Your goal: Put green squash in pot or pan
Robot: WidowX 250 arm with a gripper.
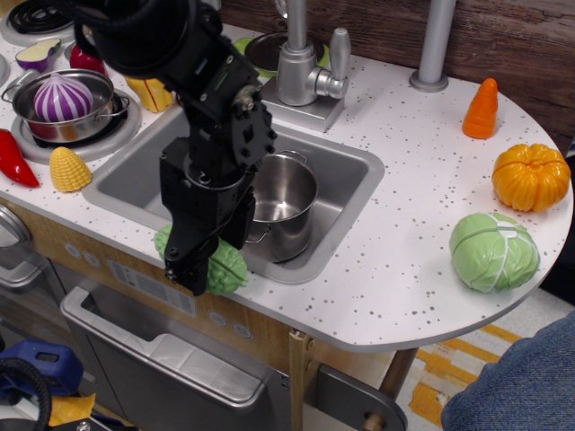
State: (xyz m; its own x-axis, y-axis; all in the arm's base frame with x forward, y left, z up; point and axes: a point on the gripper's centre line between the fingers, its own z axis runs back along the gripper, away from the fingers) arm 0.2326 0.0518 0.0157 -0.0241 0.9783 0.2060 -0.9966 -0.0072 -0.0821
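The green squash (230,268) lies at the sink's front left rim, mostly covered by my gripper (199,274). The black gripper comes down from above and is closed around the squash; only its bumpy right end and a bit of its left end (162,241) show. The fingertips are hard to make out against the black body. The shiny steel pot (286,199) stands upright in the sink (139,180), just right of and behind the gripper. It looks empty.
A pale-green cabbage (493,251), orange pumpkin (531,176) and carrot (482,108) sit on the right counter. A steel pan with a purple onion (61,97), corn (69,169) and a red pepper (13,157) are on the left. The faucet (301,67) stands behind the sink.
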